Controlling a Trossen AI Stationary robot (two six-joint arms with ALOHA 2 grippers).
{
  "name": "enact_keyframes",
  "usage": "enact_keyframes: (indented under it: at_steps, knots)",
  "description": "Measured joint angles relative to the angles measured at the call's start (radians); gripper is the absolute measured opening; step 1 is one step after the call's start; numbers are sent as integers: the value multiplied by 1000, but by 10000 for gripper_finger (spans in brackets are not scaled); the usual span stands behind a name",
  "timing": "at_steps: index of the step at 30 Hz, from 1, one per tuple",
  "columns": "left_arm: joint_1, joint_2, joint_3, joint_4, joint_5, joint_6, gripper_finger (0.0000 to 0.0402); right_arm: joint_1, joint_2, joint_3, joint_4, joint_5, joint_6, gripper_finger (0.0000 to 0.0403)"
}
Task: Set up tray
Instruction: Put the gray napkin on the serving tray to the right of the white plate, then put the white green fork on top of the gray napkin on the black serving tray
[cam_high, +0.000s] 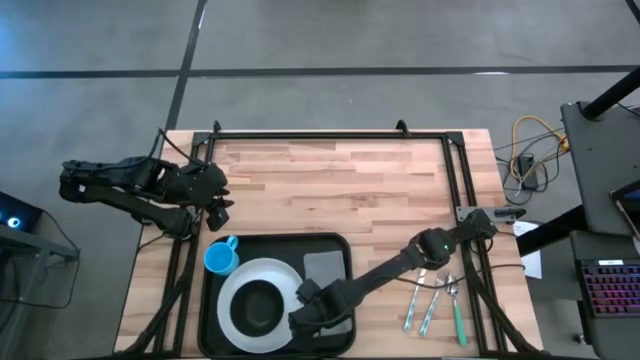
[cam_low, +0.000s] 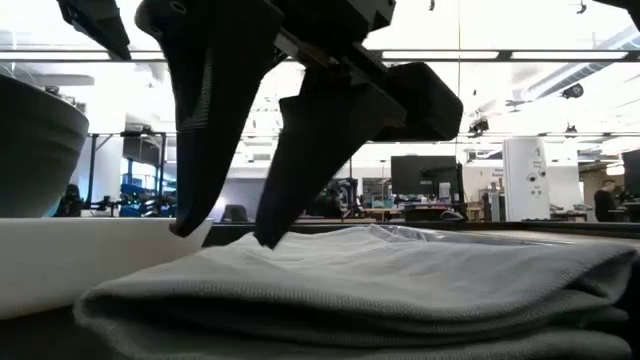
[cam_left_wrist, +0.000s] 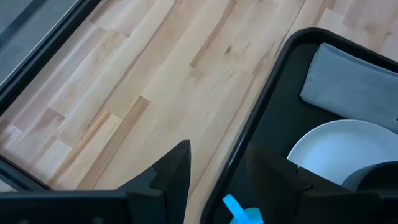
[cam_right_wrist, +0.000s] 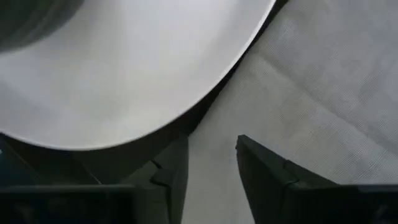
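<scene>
Pale wooden slatted tabletop (cam_high: 340, 180) carries a large black rectangular plastic tray with rounded corners and a raised rim (cam_high: 344, 244) near its front edge. On the tray: a round white plate (cam_high: 232, 300) with a dark bowl (cam_high: 262, 306) sitting on it, a folded grey cloth napkin (cam_high: 326, 266) just beside the plate, and a small blue cup (cam_high: 221, 258) at the tray's far-left corner. The right gripper (cam_right_wrist: 211, 163) is low over the napkin at the plate's rim, fingers parted with a narrow gap, nothing between them; in the low view its fingertips (cam_low: 190, 225) look to be touching the cloth, though contact is hard to confirm. The arm hides the napkin's near part from above. The left gripper (cam_left_wrist: 217, 171) hovers beyond the tray's far-left corner, fingers apart and empty. Metal cutlery and a green-handled utensil (cam_high: 458, 318) lie right of the tray, individual pieces hard to make out.
</scene>
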Motion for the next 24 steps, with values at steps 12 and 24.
enact_keyframes:
  at_steps: [12,24]
  knots:
    - [0,0,0,0,2,0,137,14,-66,0,-334,7,275,171]
    - [0,0,0,0,3,0,137,146,-136,-56,-512,-140,849,168]
